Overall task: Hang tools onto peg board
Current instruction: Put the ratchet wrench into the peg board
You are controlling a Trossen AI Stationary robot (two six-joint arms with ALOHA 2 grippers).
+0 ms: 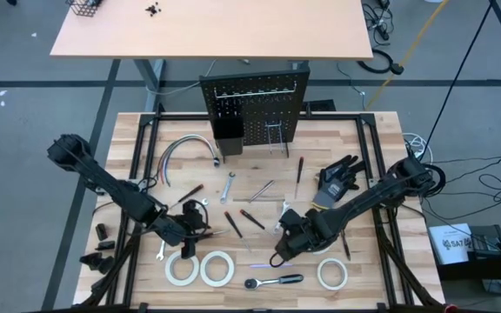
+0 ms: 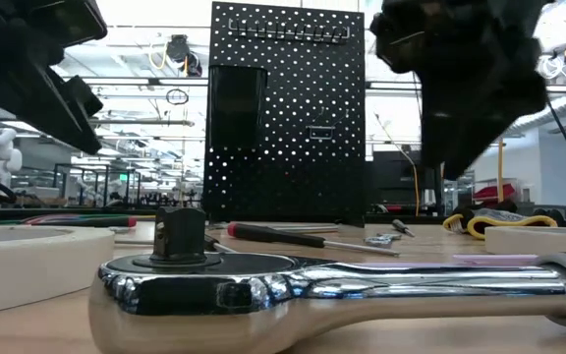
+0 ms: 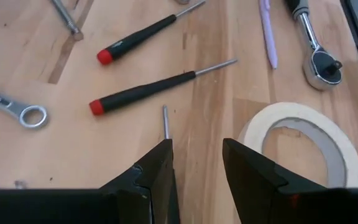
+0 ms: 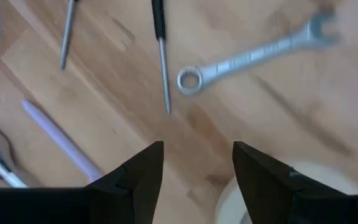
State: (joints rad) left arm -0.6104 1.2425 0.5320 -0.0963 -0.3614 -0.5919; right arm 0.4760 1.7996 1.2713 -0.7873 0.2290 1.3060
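Grey cable bundle, black glove, purple pen on tbl

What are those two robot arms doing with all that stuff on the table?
They are meant to hang the tools on the peg board. Right now both pincers are open and empty. The left pincer hovers above the table by a tape roll, the right pincer near a wrench. The screwdrivers and ratchet lie on the table.

Both grippers — left, right — seemingly open, empty.
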